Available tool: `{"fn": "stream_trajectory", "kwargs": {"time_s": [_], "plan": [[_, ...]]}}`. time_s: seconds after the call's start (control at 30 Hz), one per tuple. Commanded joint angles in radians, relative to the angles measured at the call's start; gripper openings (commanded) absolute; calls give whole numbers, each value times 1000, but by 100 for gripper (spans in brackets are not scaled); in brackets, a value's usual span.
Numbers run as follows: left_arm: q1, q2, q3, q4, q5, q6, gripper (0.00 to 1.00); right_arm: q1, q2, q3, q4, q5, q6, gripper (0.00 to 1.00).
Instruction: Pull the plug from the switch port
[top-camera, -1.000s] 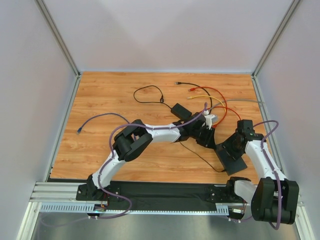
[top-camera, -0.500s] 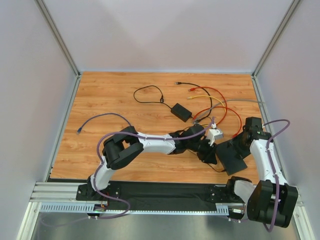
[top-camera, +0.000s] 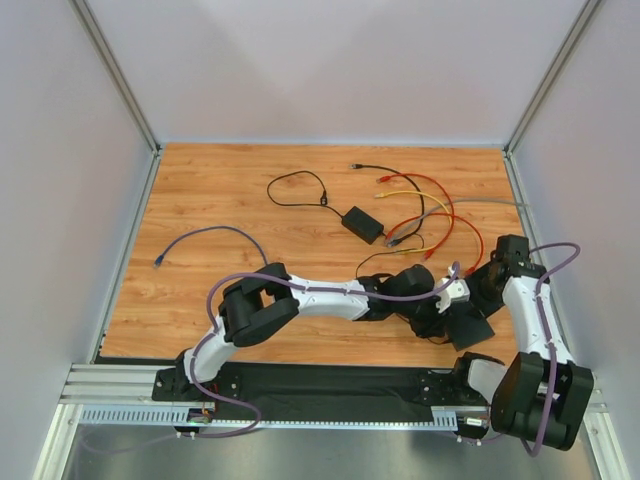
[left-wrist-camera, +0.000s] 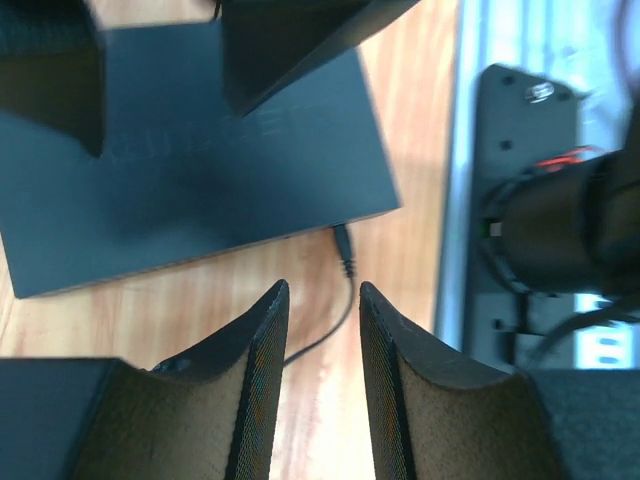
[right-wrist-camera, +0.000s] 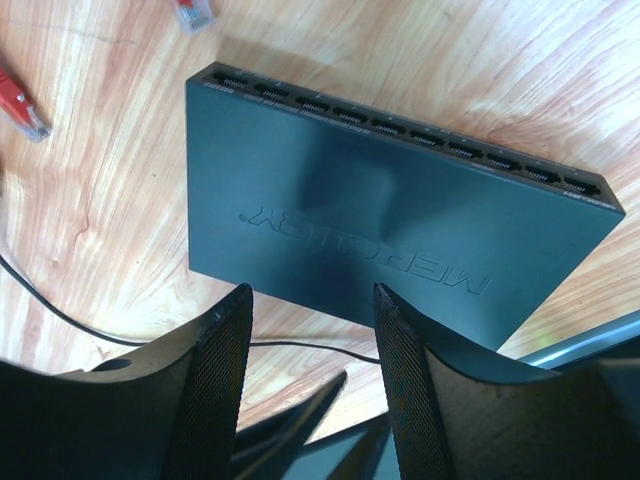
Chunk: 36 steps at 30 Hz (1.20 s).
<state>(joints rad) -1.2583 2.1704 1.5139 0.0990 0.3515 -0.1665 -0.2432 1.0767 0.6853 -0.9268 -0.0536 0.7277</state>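
Note:
The switch (right-wrist-camera: 380, 230) is a flat black box with sockets along its far edge; it lies at the table's near right (top-camera: 472, 328). In the left wrist view a small black plug (left-wrist-camera: 343, 243) on a thin black cable sits in the switch's (left-wrist-camera: 200, 150) near edge. My left gripper (left-wrist-camera: 322, 300) is open and empty, its tips a short way in front of that plug. My right gripper (right-wrist-camera: 312, 300) is open and empty over the switch's near edge. In the top view the left gripper (top-camera: 437, 315) and right gripper (top-camera: 483, 292) flank the switch.
A black power adapter (top-camera: 362, 224) lies mid-table with its thin cable running to the switch. Red (top-camera: 470, 235) and yellow (top-camera: 405, 195) cables loop at the back right; a red plug (right-wrist-camera: 20, 105) lies by the switch. A blue cable (top-camera: 200, 235) lies left. The right arm's base (left-wrist-camera: 540, 230) is close.
My left arm has swung right and toward the near edge, bringing its gripper to the switch's near side. My right gripper has shifted slightly right over the switch.

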Motion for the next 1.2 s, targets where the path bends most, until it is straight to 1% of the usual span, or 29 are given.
{"fn": "stream_trajectory", "kwargs": {"time_s": [0.0, 0.03, 0.13, 0.3, 0.53, 0.67, 0.83, 0.97, 1.17], "plan": [[-24, 37, 35, -2, -91, 65, 42, -51, 12, -3, 5, -74, -33, 54], [-27, 42, 38, -2, -104, 62, 42, -88, 17, -6, 2, -106, -39, 54], [-35, 58, 34, 27, -106, 52, 42, -145, 14, -7, 0, -141, -69, 54], [-50, 63, 20, 54, -101, 25, 42, -186, 11, 0, -17, -143, -106, 54], [-62, 86, 38, 62, -128, 2, 42, -191, -8, -20, -12, -146, -109, 54], [-62, 59, 2, 114, -155, -28, 42, -191, -11, -29, -6, -150, -109, 54], [-62, 43, -11, 140, -193, -63, 42, -191, -6, -27, -4, -164, -114, 54], [-61, 54, -21, 198, -149, -103, 42, -191, 5, -29, -7, -175, -116, 54], [-66, 72, -29, 205, -143, -119, 40, -191, -4, -24, -18, -167, -116, 54]]}}
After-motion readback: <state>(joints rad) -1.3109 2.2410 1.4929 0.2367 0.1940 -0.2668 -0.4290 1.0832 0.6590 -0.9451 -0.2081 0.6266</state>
